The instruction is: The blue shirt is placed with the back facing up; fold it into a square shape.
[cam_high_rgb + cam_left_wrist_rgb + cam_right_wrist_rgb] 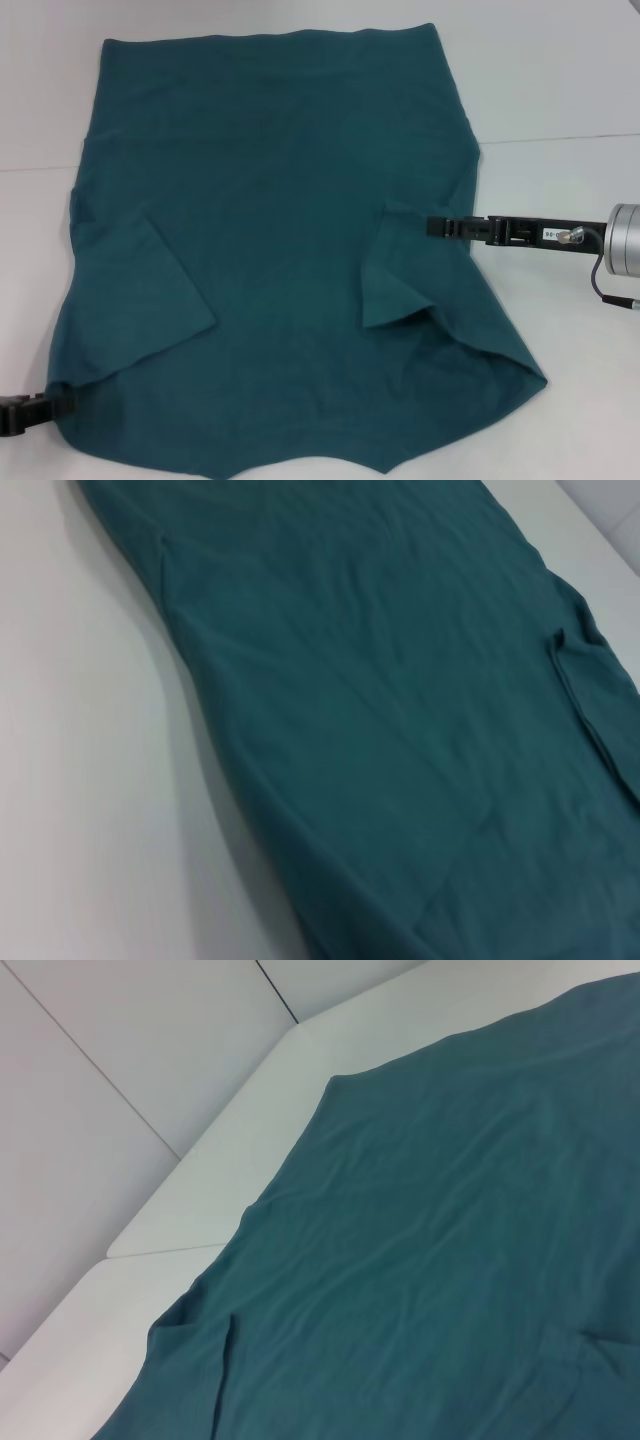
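- Across the white desk (560, 70), the blue shirt (270, 250) lies spread flat, soft matte fabric with faint creases; its near edge, with the neckline, shows in the head view.
- Both sleeves are folded inward over the body, forming angular flaps on the left and right.
- Far right, the right end effector (437, 227) reaches in level, its thin black tips over the shirt, inside its right edge; whether they pinch cloth I cannot tell.
- Near left, the left end effector (40, 408) touches the shirt's corner, mostly cut off; its grip is unclear.
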